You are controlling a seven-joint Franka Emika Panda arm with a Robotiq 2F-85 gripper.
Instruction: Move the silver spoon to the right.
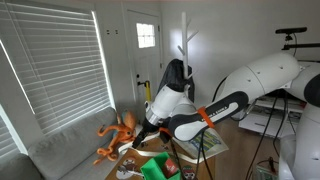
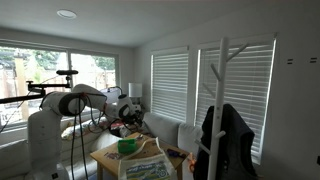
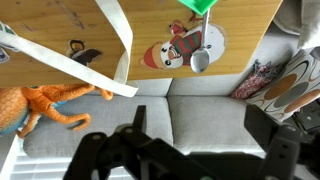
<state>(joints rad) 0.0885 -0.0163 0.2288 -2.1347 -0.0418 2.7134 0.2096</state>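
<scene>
The wrist view and the first exterior view show the silver spoon (image 3: 200, 58). In the second exterior view it is too small to make out. It lies on a flat snowman-shaped cutout (image 3: 165, 55) on the wooden surface (image 3: 60, 30). Its oval bowl points toward the grey couch (image 3: 200, 105), and its thin handle runs up toward a green container (image 3: 203, 5) at the frame's top edge. The metal is pale and shiny, with a dull highlight on the bowl.

The exterior views give the wider room. One shows the white arm (image 1: 260, 75) reaching over the couch, window blinds (image 1: 50, 70), and an orange octopus toy (image 1: 117, 135) beside the surface. The other shows a white coat rack (image 2: 222, 90) with a dark jacket hung on it. The octopus also appears in the wrist view, lying on the couch cushion at the left.

The end effector (image 3: 200, 140) fills the bottom of the wrist view, its two dark fingers (image 3: 136, 118) spread wide apart with nothing between them. The spoon sits well apart from it, past the strip of couch and roughly in line with the gap between the fingers.
</scene>
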